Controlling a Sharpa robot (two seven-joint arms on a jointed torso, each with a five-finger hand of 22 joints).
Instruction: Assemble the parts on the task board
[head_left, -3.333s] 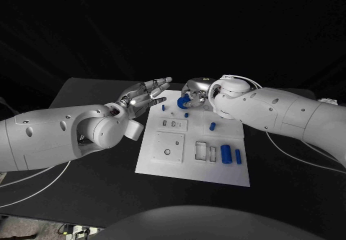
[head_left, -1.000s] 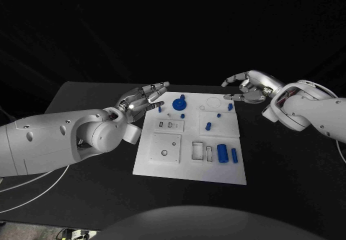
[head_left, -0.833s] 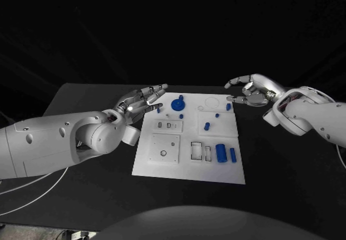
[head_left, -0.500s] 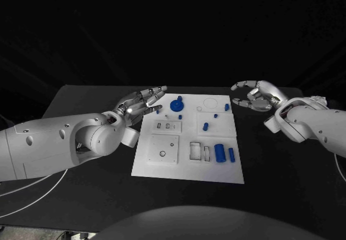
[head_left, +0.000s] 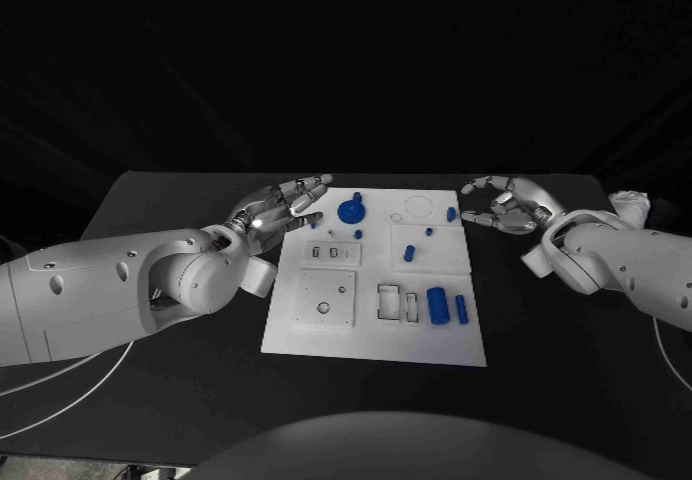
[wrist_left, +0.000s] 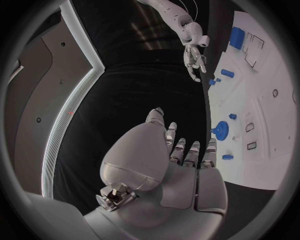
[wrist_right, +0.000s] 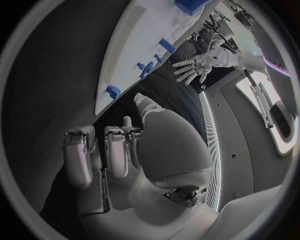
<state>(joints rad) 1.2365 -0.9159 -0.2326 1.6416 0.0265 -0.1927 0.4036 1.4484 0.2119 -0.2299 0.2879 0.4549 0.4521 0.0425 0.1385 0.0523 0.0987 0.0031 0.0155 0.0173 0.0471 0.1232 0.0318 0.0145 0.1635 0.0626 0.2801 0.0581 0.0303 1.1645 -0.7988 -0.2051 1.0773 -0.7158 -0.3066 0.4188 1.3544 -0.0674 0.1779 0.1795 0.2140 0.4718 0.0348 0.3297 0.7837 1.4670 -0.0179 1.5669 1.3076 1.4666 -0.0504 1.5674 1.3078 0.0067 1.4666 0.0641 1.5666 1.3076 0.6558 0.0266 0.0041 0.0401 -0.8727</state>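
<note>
Standing seated upper-centre on the board (head_left: 325, 335), the gear (head_left: 351, 211) looks done; loose pegs (head_left: 437, 305) remain; left hand (head_left: 281, 207) spread and right hand (head_left: 505, 203) curved, both empty.

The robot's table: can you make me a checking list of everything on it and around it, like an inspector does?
Surface: black table, task board in the middle.
Job's things: blue gear-shaped part at the board's far edge; blue cylinder and slimmer blue bar near its right side; small blue pieces between.
Clutter: crumpled white thing by the table's far right corner.
Hands: left hand open beside the board; right hand holds nothing, fingers curved.
Cables: white cables under the left arm.
Surroundings: dark.
</note>
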